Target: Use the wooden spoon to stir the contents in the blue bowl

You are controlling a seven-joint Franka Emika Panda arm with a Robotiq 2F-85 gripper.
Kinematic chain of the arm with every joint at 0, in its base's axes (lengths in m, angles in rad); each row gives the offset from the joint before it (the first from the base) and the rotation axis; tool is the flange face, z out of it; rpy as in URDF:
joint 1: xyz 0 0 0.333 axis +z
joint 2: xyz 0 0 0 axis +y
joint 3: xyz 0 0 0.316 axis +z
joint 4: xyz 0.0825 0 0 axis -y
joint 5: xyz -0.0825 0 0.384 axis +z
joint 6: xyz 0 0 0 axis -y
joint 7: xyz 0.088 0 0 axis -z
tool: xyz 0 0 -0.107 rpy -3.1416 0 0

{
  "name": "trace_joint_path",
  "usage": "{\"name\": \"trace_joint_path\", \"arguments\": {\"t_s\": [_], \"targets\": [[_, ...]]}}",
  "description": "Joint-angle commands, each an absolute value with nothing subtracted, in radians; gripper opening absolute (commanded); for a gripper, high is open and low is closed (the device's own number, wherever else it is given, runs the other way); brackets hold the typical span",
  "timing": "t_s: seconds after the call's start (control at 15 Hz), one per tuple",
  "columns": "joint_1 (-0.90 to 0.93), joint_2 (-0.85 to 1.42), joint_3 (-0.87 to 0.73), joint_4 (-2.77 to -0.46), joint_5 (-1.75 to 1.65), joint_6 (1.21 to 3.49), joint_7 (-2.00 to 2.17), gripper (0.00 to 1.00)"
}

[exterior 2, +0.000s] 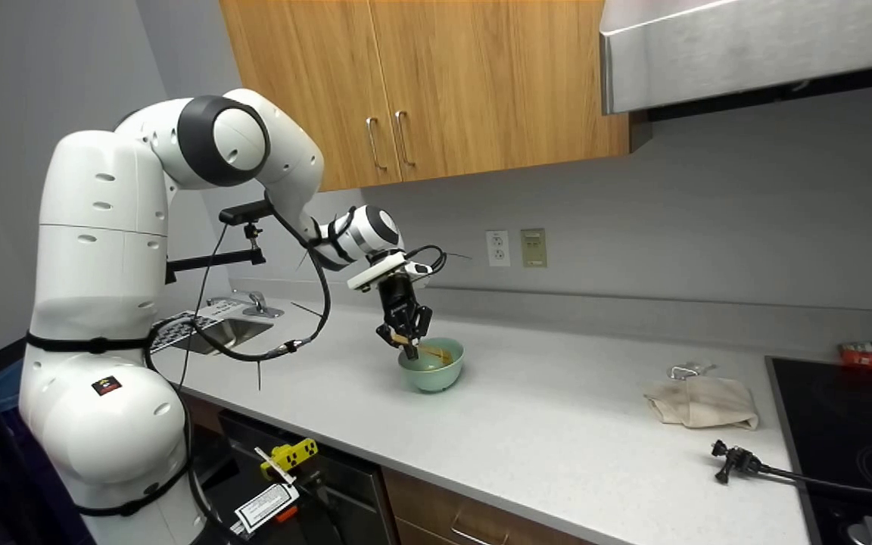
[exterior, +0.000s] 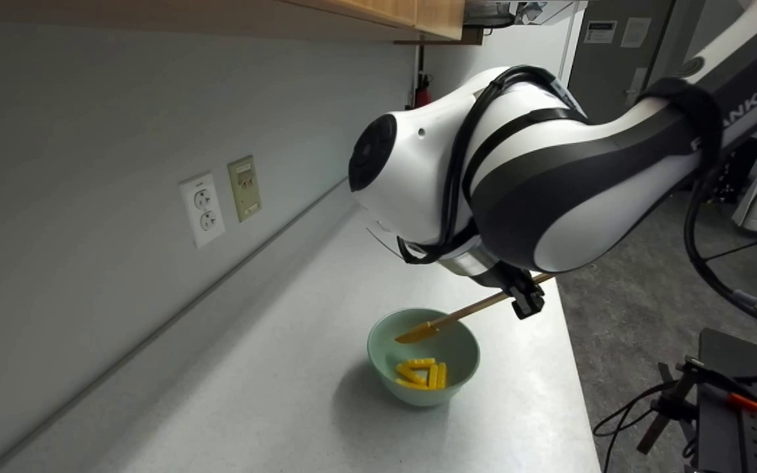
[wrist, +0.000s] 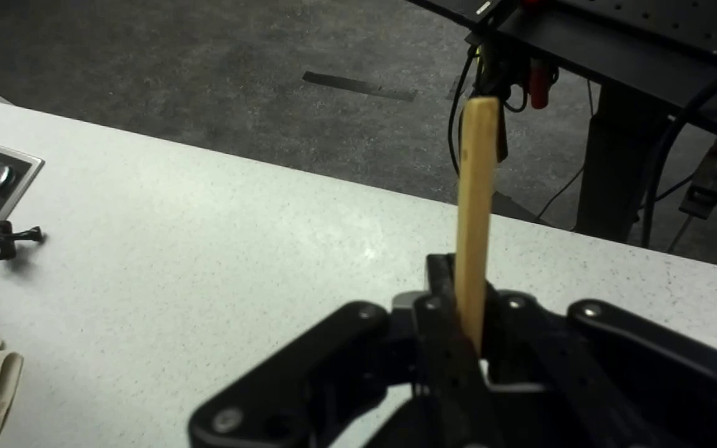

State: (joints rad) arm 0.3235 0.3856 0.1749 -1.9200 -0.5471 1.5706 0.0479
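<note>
Gripping the wooden spoon [exterior: 474, 308], its flat end [exterior: 418, 333] within the rim of the blue bowl [exterior: 459, 355], apart from the yellow pieces [exterior: 433, 376].
Clock as in an exterior view: claw [exterior: 527, 303] closed on the handle; spoon's long axis 2 to 8 o'clock, flat end toward 8. Bowl on tabletop [exterior: 299, 394], also at 8 o'clock from claw. Pieces at 6 o'clock from flat end. Judgement: the stir turns on that gap; lower and sweep toward 6. Flat end touching bowl wall: cannot tell.
</note>
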Motion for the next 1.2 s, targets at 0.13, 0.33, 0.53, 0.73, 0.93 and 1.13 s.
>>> {"name": "trace_joint_path", "arguments": {"t_s": [0.13, 0.33, 0.53, 0.73, 0.93, 1.13], "targets": [[0.314, 0.439, 0.178, -1.889, -0.525, 1.521, 0.033, 0.02], [0.309, 0.450, 0.183, -1.885, -0.498, 1.524, 0.013, 0.02], [0.294, 0.443, 0.195, -1.883, -0.422, 1.527, -0.040, 0.02], [0.279, 0.432, 0.209, -1.878, -0.330, 1.536, -0.113, 0.02], [0.267, 0.420, 0.215, -1.879, -0.268, 1.541, -0.164, 0.02], [0.259, 0.407, 0.216, -1.884, -0.232, 1.554, -0.190, 0.02]]}}
